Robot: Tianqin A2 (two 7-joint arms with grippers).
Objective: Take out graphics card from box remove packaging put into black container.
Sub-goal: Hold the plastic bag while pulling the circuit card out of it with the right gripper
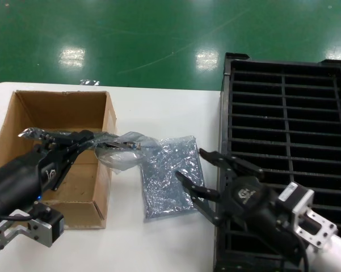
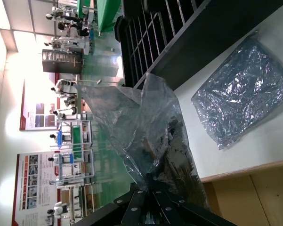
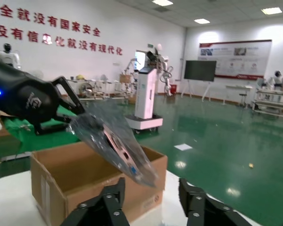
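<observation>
The graphics card, inside its packaging, hangs over the box rim — left gripper clenched on the bag's end. At four o'clock, the right gripper hovers released over an empty bag, beside the black container.

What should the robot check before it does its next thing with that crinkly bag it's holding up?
1. Left tool grips the bagged graphics card: ok, it is shut on one end of the bag, lifted over the edge of the box.
2. Card still in its packaging: ok, the bracket shows through the plastic in the right wrist view.
3. Right tool ready to take hold: ok, fingers open, beside the black container.
4. Right tool lined up with the hanging end: not ok, it is below and apart from it.
5. Empty bag lying flat on the table between them: ok, out of the hanging bag's way.
6. Container slots free: ok, visible slots look empty.
</observation>
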